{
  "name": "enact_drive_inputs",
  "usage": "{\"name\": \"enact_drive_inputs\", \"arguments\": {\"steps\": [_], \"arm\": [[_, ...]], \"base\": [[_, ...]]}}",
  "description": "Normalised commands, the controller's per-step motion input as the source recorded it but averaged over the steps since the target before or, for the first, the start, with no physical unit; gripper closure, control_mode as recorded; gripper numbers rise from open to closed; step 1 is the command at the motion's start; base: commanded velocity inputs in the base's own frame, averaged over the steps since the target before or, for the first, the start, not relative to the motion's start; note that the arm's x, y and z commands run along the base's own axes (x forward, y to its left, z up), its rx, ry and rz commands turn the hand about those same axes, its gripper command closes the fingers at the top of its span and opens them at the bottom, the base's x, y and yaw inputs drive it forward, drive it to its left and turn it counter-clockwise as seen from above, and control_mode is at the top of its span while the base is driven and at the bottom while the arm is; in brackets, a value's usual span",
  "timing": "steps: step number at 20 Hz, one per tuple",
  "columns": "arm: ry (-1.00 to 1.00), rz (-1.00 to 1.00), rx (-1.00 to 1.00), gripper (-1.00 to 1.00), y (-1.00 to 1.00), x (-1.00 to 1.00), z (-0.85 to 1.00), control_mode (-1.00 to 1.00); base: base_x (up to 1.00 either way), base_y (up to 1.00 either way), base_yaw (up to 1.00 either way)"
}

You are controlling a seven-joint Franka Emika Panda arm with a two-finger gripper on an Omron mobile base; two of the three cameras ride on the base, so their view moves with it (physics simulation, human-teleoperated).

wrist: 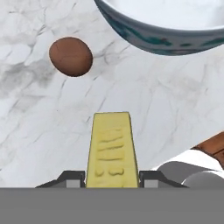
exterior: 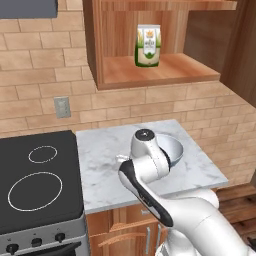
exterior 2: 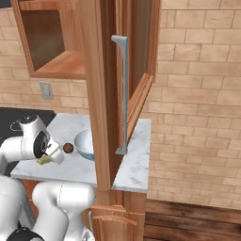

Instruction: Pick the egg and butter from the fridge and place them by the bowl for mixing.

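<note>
My gripper (wrist: 111, 179) is shut on the butter (wrist: 111, 148), a pale yellow block that sticks out forward between the fingers, just above the marble counter (wrist: 39, 131). Ahead and to the left of it, a brown egg (wrist: 71, 56) lies on the counter beside the bowl (wrist: 175, 35). From the right base view, the butter (exterior 2: 44, 160) shows under the hand, with the egg (exterior 2: 68, 148) between it and the bowl (exterior 2: 84, 143). The arm covers part of the bowl (exterior: 174, 147) in the left base view. The fridge is out of view.
A black stovetop (exterior: 35, 180) adjoins the counter on the left. Above the counter is a wooden shelf with a bag (exterior: 148, 46) on it. A tall wooden panel with a long grey handle (exterior 2: 123, 94) stands right of the bowl. The counter's front edge (exterior 2: 61, 178) is near the hand.
</note>
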Motion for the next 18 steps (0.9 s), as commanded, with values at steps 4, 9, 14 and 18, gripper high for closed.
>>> {"name": "enact_drive_inputs", "arguments": {"steps": [4, 9, 14, 18], "arm": [[0.00, -0.05, 0.00, 1.00, 0.00, 0.26, -0.26, -1.00], [0.01, -0.04, 0.00, 1.00, 0.00, 0.24, -0.37, -1.00], [0.02, -0.04, 0.00, 1.00, 0.00, 0.37, -0.30, -1.00], [0.01, -0.04, 0.00, 1.00, 0.00, 0.37, -0.23, -1.00]], "base": [[0.00, 0.00, 0.00], [0.00, 0.00, 0.00], [0.00, 0.00, 0.00], [0.00, 0.00, 0.00]]}}
